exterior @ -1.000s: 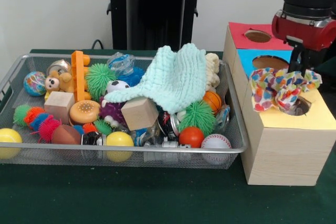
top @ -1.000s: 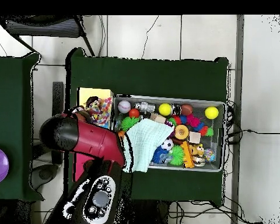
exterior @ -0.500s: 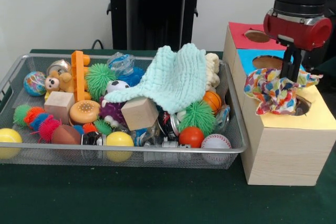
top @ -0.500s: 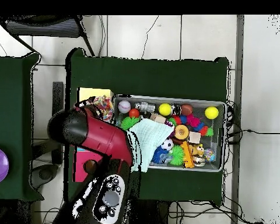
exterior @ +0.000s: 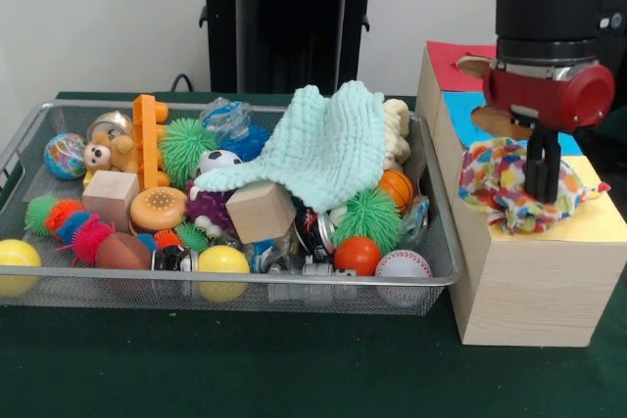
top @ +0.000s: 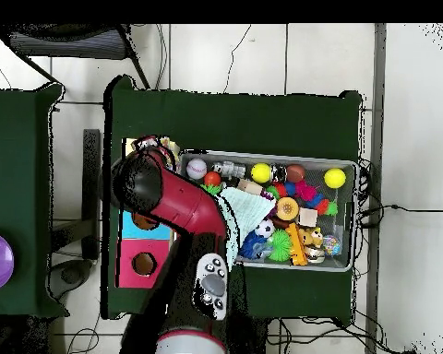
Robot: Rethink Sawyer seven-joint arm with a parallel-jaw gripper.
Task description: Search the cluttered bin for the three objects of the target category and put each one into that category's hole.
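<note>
The gripper (exterior: 541,183), closed on the patterned cloth (exterior: 509,183) bunched over the yellow hole at the box's (exterior: 529,281) near end, should press straight down so no fabric drapes outside.

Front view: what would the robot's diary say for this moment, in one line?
phase: placing | gripper: pressing colourful cloth onto the yellow section of the wooden box | fingers: unclear | bin: full of toys
</note>
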